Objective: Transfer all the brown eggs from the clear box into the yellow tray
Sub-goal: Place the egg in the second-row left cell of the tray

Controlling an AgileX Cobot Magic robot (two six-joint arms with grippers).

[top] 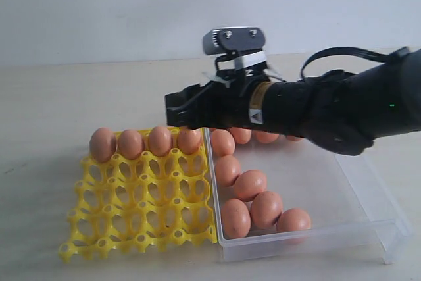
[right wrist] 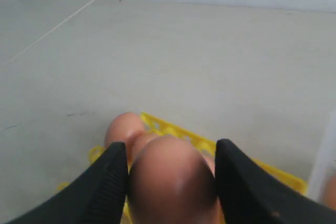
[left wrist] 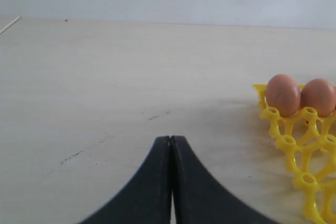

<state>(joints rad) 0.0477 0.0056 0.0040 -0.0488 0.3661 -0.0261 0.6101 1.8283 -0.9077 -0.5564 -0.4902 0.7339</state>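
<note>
Currently in hand: placement of one egg. The right gripper point(right wrist: 170, 149) is closed on the held egg point(right wrist: 170, 184), which is pressed between both pads. It is held over the back row of the yellow tray point(top: 141, 218), at the end nearest the clear box point(top: 368, 208). Whether that egg is seated in a cup or still above the tray cannot be told, as it is covered by the fingers in the exterior view.

Next move, as judged: the egg is to be lowered fully into a cup, the jaws opened only enough to free it, and the arm lifted straight up before the box is approached.

Yellow tray: four other brown eggs point(top: 130, 143) are seated in the back row; all other cups are unfilled.

Clear box: nine eggs are counted, with more perhaps hidden behind the arm.

Left gripper point(left wrist: 170, 145): pressed shut, nothing held, over bare table point(left wrist: 105, 77) beside the tray's corner.
</note>
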